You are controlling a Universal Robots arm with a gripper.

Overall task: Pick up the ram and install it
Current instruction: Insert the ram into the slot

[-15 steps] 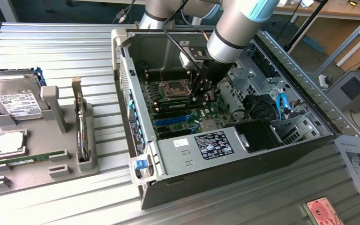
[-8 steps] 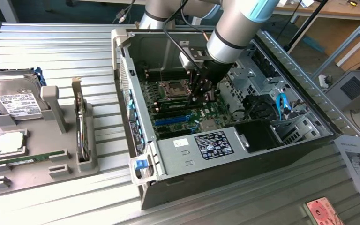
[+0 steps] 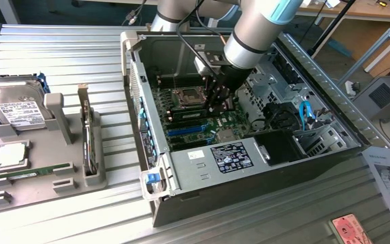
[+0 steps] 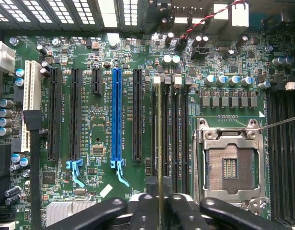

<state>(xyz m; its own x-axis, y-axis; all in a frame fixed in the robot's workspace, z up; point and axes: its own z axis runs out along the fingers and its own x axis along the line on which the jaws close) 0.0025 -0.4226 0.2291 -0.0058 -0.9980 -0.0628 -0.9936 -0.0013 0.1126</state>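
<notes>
The ram shows edge-on as a thin green stick standing upright along one of the black memory slots, between the expansion slots and the empty processor socket. Its far end meets a white slot latch. My gripper straddles the ram's near end from above. In the exterior view the gripper reaches down into the open computer case, right over the green motherboard. The frames do not show whether it still grips the stick.
A grey parts tray on the exterior view's left holds a hard drive, a square silver processor, a flat green memory stick and an upright card. Case walls and cables hem in the arm. A blue slot lies nearby.
</notes>
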